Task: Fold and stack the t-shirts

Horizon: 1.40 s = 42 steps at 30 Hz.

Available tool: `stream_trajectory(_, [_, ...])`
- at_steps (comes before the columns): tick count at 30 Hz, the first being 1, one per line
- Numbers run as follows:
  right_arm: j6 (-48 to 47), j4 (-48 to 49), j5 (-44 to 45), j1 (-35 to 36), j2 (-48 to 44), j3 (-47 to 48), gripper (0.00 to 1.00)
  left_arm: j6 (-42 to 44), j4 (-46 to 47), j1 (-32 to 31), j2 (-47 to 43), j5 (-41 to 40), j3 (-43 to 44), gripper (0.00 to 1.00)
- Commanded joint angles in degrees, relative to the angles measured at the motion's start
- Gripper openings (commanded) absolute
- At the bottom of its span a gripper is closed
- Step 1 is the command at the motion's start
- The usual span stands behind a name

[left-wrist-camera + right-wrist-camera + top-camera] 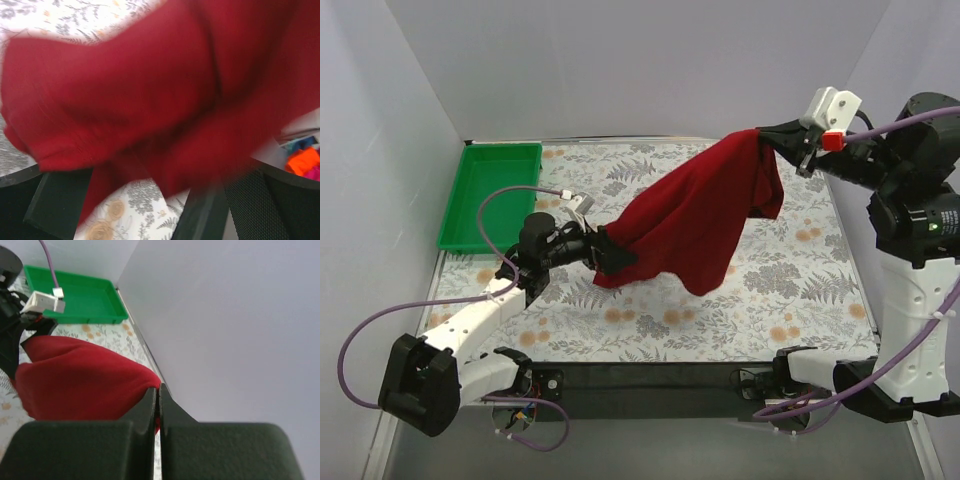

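Item: dark red short-sleeved t-shirt of soft cloth point(695, 215). It hangs in the air over the floral-patterned table point(800, 270), slung between both arms, its lower edge sagging toward the tabletop.

The right gripper point(770, 135) is raised high at the far right. Its jaws are pressed together on a thin pinch of cloth, plain in the right wrist view.

The left gripper point(603, 252) is lower, at the shirt's left end, with its jaws open around a thick bunch of cloth. The left wrist view is blurred, so you read this mainly from the top view.

The green plastic tray point(490, 195) sits at the far left corner, apart from the shirt.

Judgement: the cloth is light, limp and not fragile. It drapes, bunches and keeps no shape. You get a flat spread only from 2 matching corners or shoulder seams, so a bunched left hold would likely leave wrinkles. Pinch at the hem edge, not mid-panel.
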Motion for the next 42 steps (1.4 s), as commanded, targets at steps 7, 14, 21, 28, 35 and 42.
stream_trajectory(7, [-17.1,1.1,18.5,-0.3,-10.1,-40.7,0.01,9.6,-11.9,-1.1,-9.3,-11.7,4.1,0.98])
stream_trajectory(14, [-28.7,-1.3,22.7,-1.3,-18.4,-65.1,0.01,10.6,-16.1,-1.1,-13.7,-14.3,1.1,0.98])
stream_trajectory(21, [-32.6,-7.4,18.6,-1.2,-22.2,-70.0,0.01,10.4,-17.2,-1.1,-10.2,-15.7,1.6,0.98])
stream_trajectory(28, [-30.5,-7.1,18.7,-1.4,-22.0,-69.5,0.01,5.1,-17.1,-1.1,3.6,-16.4,7.5,0.97])
stream_trajectory(35, [-28.7,-6.4,17.7,-1.4,-22.1,-70.1,0.01,1.2,-17.3,-2.4,23.4,-17.9,17.5,0.75])
stream_trajectory(42, [-28.6,-5.9,18.0,-1.7,-22.2,-70.8,0.01,3.2,-18.7,-5.5,34.1,-21.3,22.7,0.70])
